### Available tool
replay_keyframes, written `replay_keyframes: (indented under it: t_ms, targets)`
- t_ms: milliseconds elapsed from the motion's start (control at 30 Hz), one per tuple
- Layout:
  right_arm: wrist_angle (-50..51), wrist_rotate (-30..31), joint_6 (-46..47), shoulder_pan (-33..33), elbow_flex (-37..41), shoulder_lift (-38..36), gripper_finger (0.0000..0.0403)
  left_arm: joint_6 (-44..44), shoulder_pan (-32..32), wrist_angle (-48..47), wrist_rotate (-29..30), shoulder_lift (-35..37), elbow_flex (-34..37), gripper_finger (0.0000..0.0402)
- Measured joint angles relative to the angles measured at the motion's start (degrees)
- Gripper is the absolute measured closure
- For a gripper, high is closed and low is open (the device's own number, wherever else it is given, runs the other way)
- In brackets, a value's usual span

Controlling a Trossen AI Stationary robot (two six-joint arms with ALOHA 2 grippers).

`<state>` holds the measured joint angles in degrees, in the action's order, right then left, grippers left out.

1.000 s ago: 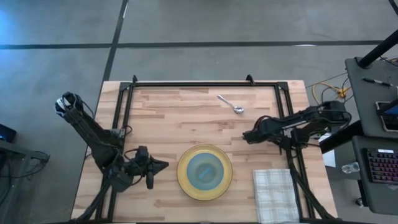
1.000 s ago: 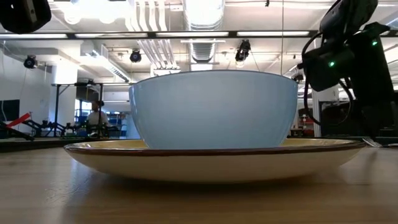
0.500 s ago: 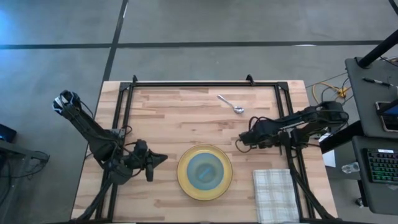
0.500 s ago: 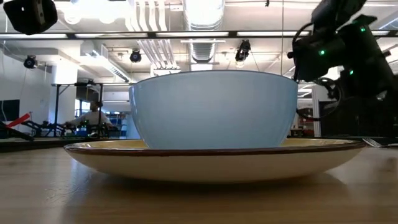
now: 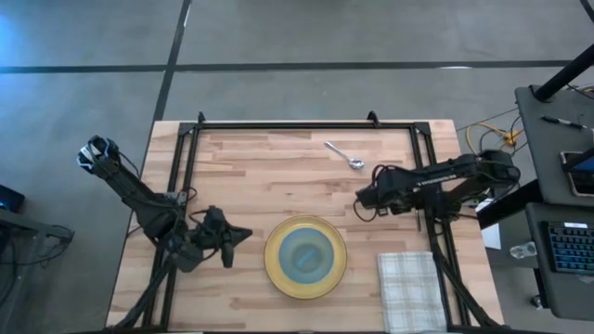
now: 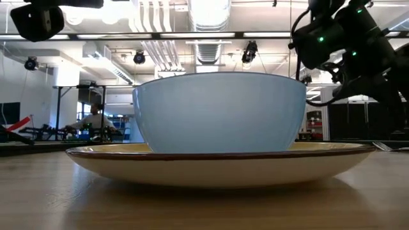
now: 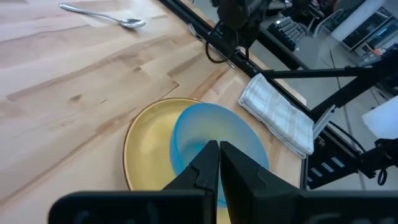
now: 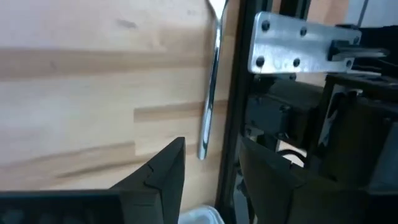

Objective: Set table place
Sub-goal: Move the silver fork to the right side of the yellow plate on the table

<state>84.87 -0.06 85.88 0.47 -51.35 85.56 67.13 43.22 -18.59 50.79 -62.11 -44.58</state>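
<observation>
Right end effector (image 5: 364, 198) open, fork (image 8: 210, 93) at table (image 5: 251, 176) edge

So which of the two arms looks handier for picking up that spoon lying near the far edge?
Probably the right. Its gripper hangs by the fork, jaws open. The left gripper sits shut by the yellow plate, farther from the spoon.

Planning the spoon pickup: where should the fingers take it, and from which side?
Take the spoon at mid-handle, coming straight down from above and closing across its width. It lies flat and slanted on the table, bowl end nearer the plate, with bare wood all round. The handle is thin and straight; the rounded bowl would likely slip.
</observation>
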Motion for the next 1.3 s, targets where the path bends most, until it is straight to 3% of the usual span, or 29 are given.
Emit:
replay_keyframes:
  t_ms: [267,533,667,833,967,1133,1300]
  targets:
    - [-4.99,-0.40,-11.27,-8.02,1.25,-0.04,0.0293,-0.28,-1.85,0.00,-2.66,0.00,0.00,0.0402]
    - [-14.49,0.11,-20.61,-15.24,-0.57,-0.13,0.0387,-0.39,-2.01,0.00,-4.09,0.00,0.00,0.0402]
    - [-10.52,0.32,-25.45,-20.15,-1.89,-0.13,0.0394,-0.33,-2.11,0.00,-4.61,0.01,0.00,0.0402]
    - [-3.82,6.11,-30.63,-24.15,-6.71,-0.13,0.0394,-0.22,-3.28,-0.38,-4.90,0.01,0.00,0.0402]
    - [-1.42,6.11,-34.96,-29.49,-9.30,0.00,0.0394,-0.20,-5.39,-1.45,-6.59,0.00,0.00,0.0402]
    - [0.59,5.85,-39.82,-36.46,-8.59,1.81,0.0394,-0.24,-7.91,-1.55,-9.14,0.00,0.00,0.0402]
    - [0.74,5.94,-41.57,-39.24,-6.00,4.14,0.0394,-0.39,-9.21,-1.55,-9.95,0.01,0.00,0.0402]
